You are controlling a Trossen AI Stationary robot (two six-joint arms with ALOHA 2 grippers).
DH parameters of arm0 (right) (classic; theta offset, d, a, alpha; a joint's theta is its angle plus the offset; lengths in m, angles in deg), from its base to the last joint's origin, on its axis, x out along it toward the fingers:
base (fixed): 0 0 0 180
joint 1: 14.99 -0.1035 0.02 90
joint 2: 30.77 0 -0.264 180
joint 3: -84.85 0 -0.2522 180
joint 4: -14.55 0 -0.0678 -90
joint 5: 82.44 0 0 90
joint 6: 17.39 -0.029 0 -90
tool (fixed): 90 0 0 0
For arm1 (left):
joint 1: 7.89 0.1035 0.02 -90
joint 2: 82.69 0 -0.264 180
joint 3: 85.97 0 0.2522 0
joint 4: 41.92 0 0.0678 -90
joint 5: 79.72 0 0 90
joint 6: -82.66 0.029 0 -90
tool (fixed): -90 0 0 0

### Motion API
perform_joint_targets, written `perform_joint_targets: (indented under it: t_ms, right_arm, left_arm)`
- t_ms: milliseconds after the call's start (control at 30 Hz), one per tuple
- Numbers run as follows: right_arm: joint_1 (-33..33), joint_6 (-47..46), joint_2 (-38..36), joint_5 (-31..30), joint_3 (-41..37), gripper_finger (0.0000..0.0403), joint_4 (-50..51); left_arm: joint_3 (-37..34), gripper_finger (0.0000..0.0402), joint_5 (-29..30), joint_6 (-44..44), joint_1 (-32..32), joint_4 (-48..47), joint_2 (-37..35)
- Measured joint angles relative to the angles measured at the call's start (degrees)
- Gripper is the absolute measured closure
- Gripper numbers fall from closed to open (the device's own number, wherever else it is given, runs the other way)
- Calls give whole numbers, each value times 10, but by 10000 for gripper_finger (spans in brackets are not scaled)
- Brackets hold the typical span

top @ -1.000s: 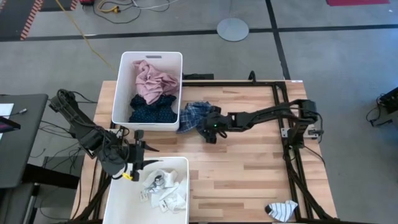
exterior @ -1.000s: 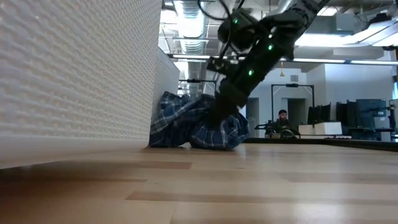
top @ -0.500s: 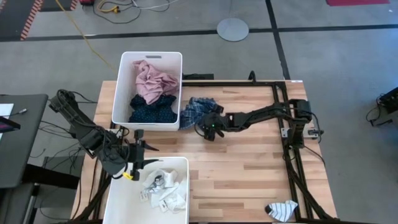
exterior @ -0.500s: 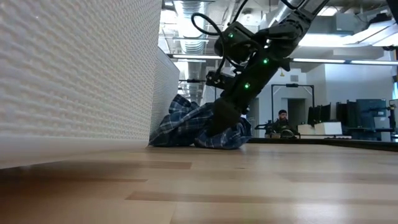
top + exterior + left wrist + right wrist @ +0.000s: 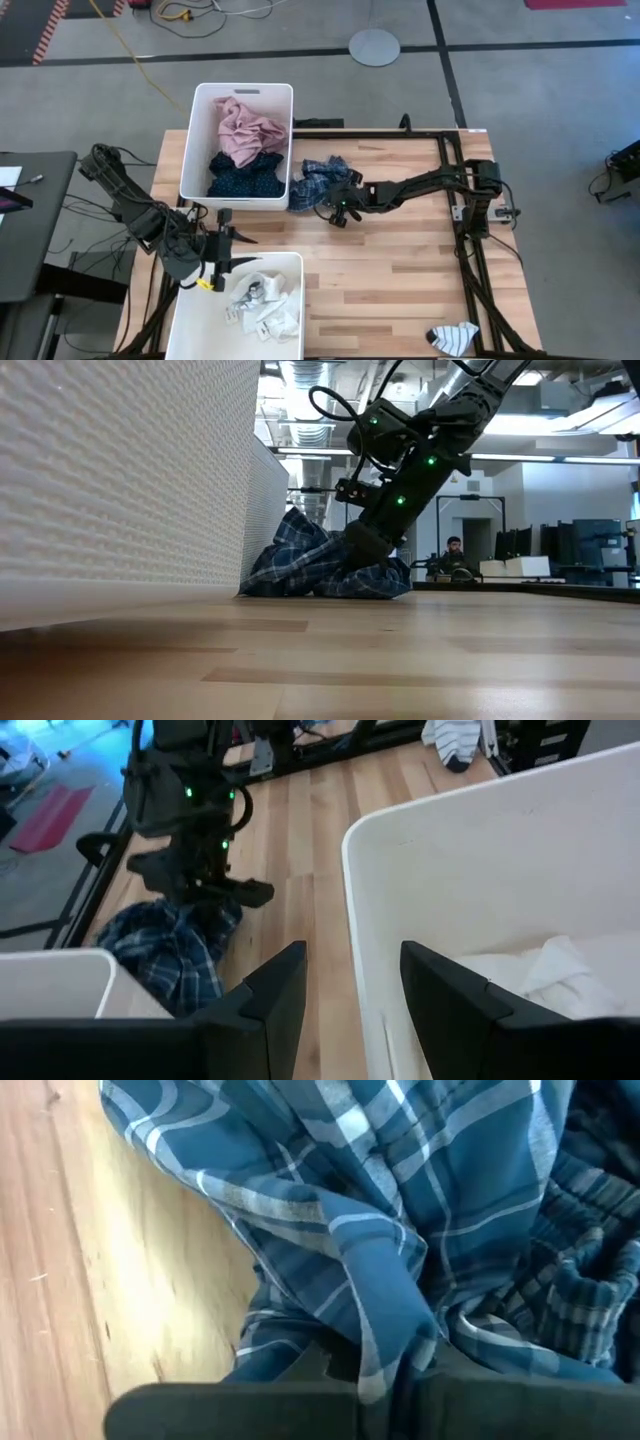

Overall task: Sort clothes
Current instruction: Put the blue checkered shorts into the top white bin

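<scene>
1. My right arm reaches low across the table, its right gripper (image 5: 337,203) tipped down into the blue plaid shirt (image 5: 315,182), fingers pinched together on a fold of it.
2. The shirt lies crumpled on the wood just beside the far white bin (image 5: 196,150); I can't make out a long axis.
3. My left gripper (image 5: 345,995) waits half spread at the near bin's rim (image 5: 352,880).

Two dark, near-black arms built of slim jointed links. Left arm (image 5: 140,210) draped in loose black cables, with a small yellow mark by its gripper (image 5: 222,252). Two broad, flat black fingers (image 5: 275,995) with squared tips. Right arm (image 5: 420,186) slimmer, a boxy joint at its base, small green lights (image 5: 400,500) glowing along the wrist, a black cable loop (image 5: 330,405) above them.
</scene>
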Motion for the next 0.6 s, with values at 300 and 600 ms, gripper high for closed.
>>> perform_joint_targets:
  t_ms: [300, 600]
  right_arm:
    - [-33, 17, -35, -55, -5, 393, 5]
    - [-92, 64, -192, -142, -3, 394, 14]
  left_arm:
    - [0, 243, 30, 64, 0, 46, 0]
    - [0, 243, 79, 156, 0, 101, 0]
